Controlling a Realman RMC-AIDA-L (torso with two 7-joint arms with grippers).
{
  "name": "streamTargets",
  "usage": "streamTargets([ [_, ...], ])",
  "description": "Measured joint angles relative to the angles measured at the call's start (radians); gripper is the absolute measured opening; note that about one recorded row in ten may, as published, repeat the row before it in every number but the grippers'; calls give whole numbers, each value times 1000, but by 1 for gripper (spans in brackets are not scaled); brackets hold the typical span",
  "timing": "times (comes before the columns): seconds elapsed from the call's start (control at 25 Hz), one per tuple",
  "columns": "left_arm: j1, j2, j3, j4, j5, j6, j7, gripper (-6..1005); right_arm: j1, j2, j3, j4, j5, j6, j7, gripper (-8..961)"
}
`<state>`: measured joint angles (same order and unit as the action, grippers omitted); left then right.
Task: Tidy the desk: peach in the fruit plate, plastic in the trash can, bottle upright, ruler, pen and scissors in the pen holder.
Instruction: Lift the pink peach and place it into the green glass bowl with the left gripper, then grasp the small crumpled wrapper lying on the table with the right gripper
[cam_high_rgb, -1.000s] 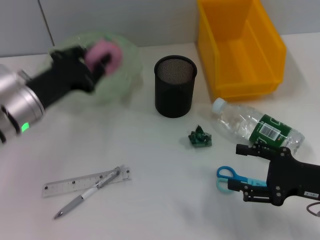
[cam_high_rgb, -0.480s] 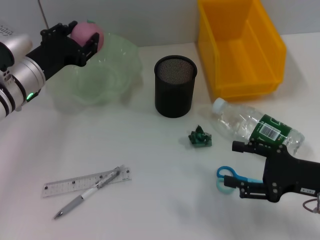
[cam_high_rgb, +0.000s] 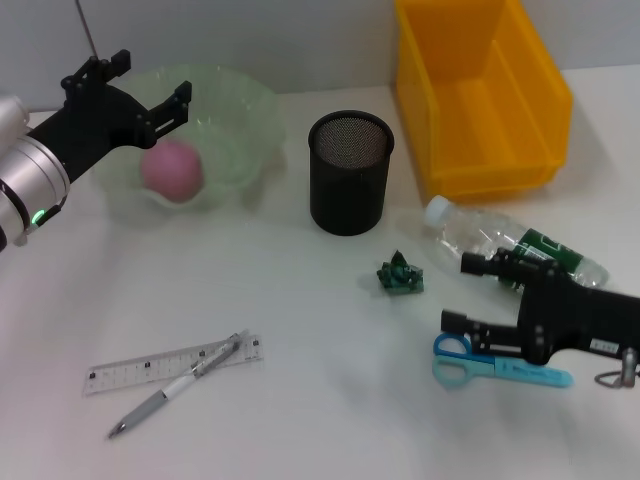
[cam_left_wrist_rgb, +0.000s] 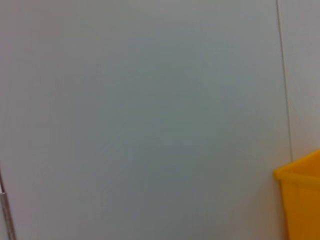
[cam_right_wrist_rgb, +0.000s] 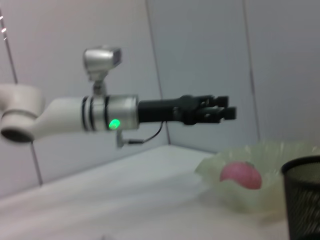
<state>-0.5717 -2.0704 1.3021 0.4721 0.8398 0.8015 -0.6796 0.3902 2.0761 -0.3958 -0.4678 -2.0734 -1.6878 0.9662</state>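
You had a pink peach (cam_high_rgb: 172, 170) in a pale translucent green plate (cam_high_rgb: 245, 110), a black mesh pen holder (cam_high_rgb: 349, 172), and a bright yellow bin (cam_high_rgb: 478, 95). The clear bottle (cam_high_rgb: 478, 243) wore a green label with a white barcode patch. The scissors (cam_high_rgb: 496, 364) had light blue handles, the ruler (cam_high_rgb: 150, 367) was clear, the pen (cam_high_rgb: 170, 391) silver, the crumpled plastic (cam_high_rgb: 400, 274) dark green.

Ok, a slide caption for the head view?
Left claw open above fruit plate holding peach; right claw over scissors.
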Motion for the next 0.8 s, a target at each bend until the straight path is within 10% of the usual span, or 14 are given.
streamTargets([
  [0.4, 140, 10, 146, -2, 96, 280, -44, 840, 25, -2, -12, -294, 91, -68, 559, 834],
  [0.8, 246, 5, 160, -5, 278, 402, -39, 841, 112, 1, -368, -739, -99, 5, 1115, 809],
])
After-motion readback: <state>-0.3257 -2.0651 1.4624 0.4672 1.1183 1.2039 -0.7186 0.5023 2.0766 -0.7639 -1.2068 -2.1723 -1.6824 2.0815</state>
